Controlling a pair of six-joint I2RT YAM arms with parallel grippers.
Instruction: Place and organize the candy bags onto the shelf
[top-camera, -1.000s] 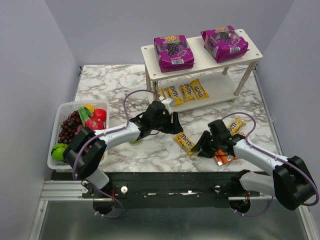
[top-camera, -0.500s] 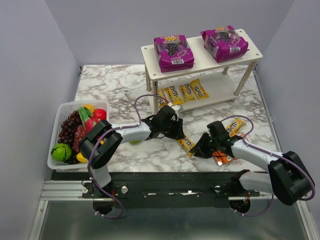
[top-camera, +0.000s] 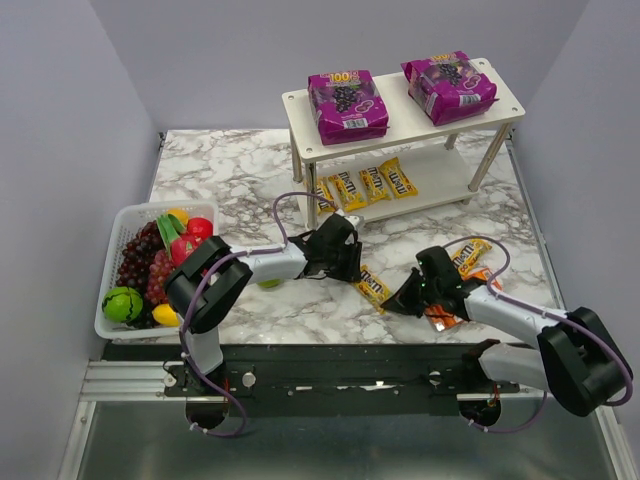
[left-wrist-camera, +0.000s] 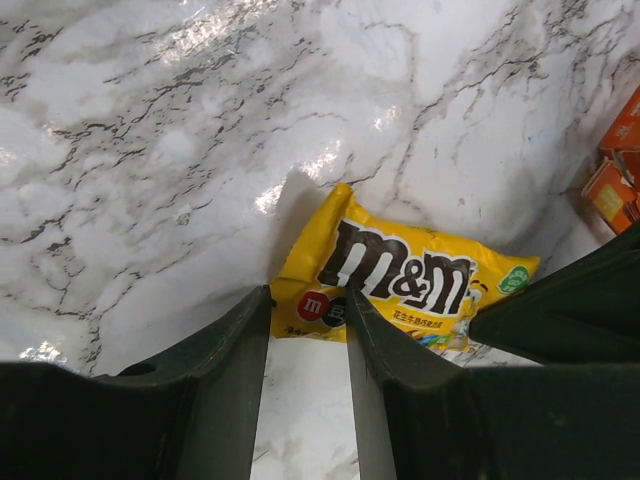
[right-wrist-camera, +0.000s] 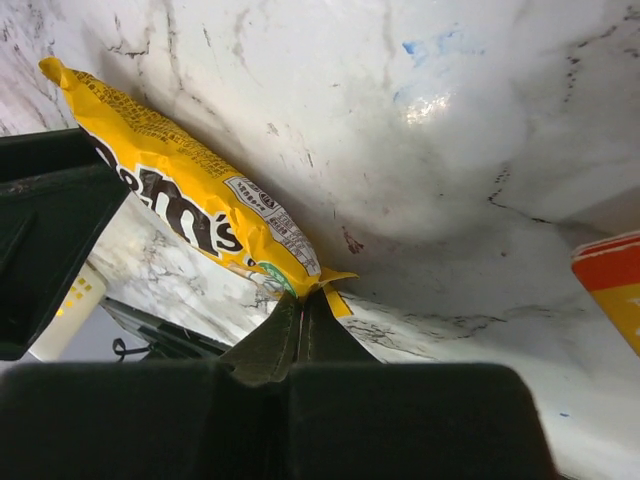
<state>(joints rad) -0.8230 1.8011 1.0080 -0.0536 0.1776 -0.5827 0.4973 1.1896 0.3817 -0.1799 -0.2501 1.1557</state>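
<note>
At 4 o'clock of the narrow-jawed left end effector (left-wrist-camera: 306, 300), the right end effector (right-wrist-camera: 301, 305) pinches the yellow packet (top-camera: 372, 289) by one corner.

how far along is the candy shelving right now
Done: two purple pouches top the shelf, four yellow packets on its lower tier. In hand: a fifth packet on the table, right gripper shut on one end, left gripper straddling the other. Left: it, the sixth packet, the orange pack.
</note>
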